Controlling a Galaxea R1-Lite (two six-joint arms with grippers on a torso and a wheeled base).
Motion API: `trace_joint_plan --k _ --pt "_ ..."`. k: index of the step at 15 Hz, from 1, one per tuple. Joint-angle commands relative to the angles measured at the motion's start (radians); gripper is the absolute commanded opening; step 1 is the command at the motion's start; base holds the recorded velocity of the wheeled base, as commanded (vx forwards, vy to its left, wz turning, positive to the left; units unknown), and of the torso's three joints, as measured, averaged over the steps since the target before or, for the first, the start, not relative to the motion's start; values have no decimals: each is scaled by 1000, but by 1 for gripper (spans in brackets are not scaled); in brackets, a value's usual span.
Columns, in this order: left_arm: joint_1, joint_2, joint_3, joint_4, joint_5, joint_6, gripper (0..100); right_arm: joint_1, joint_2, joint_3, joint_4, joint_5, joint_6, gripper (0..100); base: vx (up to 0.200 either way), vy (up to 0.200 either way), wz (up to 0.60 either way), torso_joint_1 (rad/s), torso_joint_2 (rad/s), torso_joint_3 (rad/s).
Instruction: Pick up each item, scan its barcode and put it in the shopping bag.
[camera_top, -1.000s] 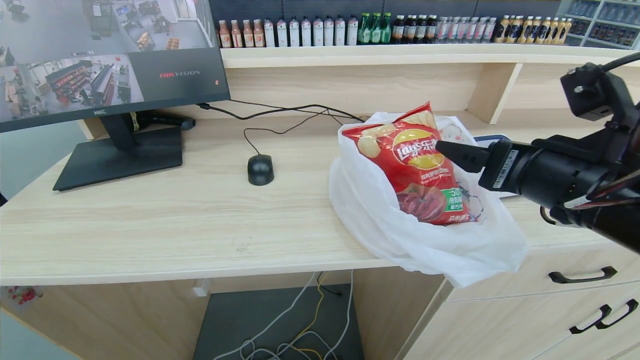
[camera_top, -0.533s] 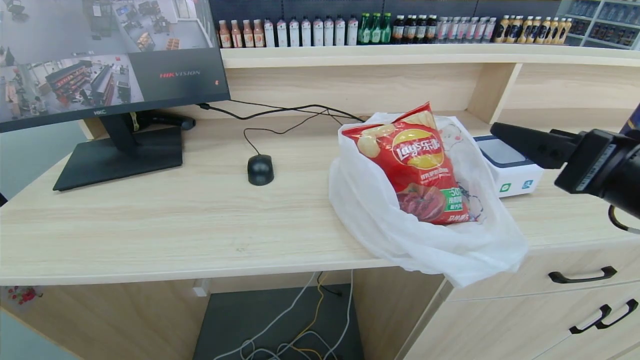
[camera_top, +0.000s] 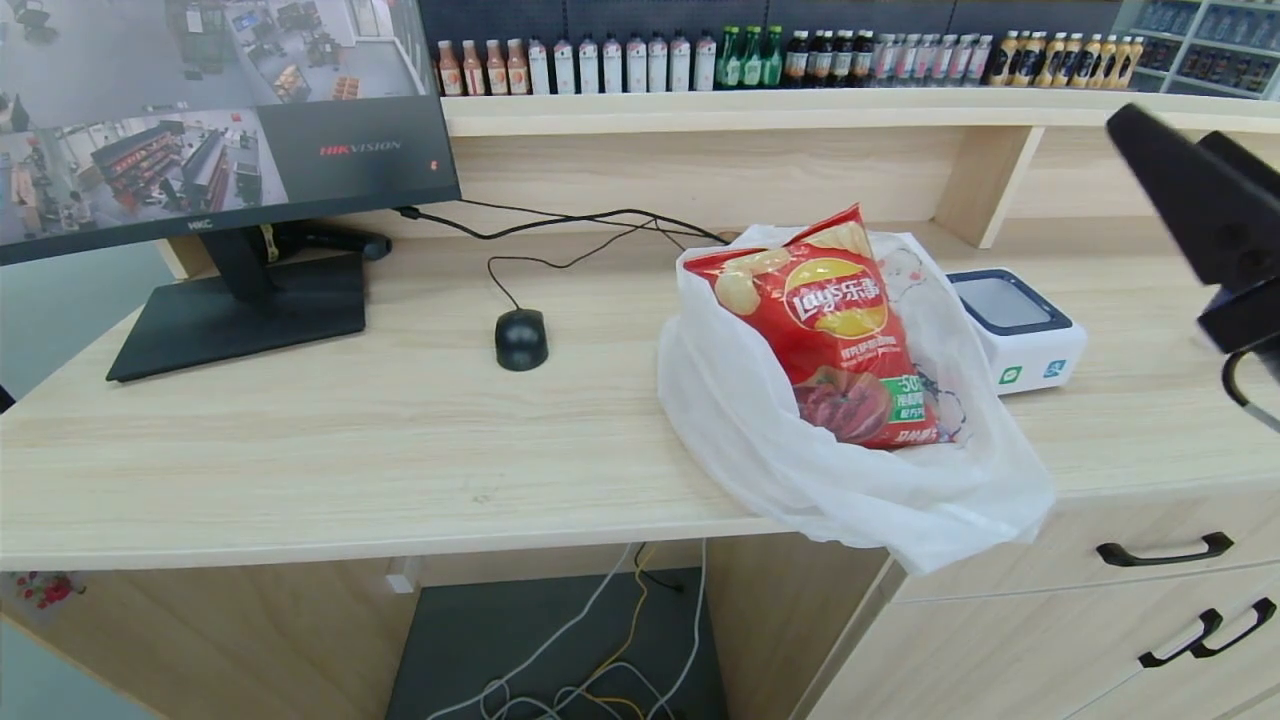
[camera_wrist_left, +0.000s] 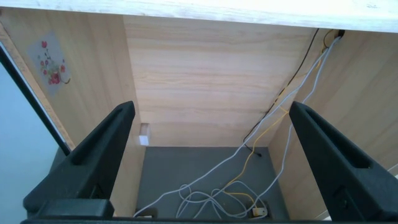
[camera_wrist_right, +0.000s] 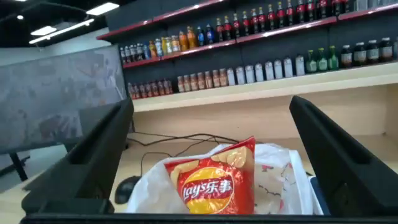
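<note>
Head view: red chip bag (camera_top: 825, 330) sits inside white shopping bag (camera_top: 870, 505).

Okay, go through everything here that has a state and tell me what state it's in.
Shopping bag: open, on the counter.
Potato chip bag: unopened, standing inside it.
Monitor: on.
Drawers: shut.
Left gripper: open, empty.
Right gripper: open, empty.
</note>
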Motion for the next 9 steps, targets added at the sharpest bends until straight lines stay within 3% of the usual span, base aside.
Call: trace_joint_plan --k 1,3,9 --pt "0 0 0 0 0 -1 100 -16 95 23 -34 8 -24 100 0 0 0 0 0 0" --pt "0 0 0 0 0 1 100 -78 136 -17 -35 13 -72 100 0 0 0 0 0 0" --pt "0 0 0 2 0 2 100 -123 174 46 -60 11 -85 100 0 0 0 0 0 0"
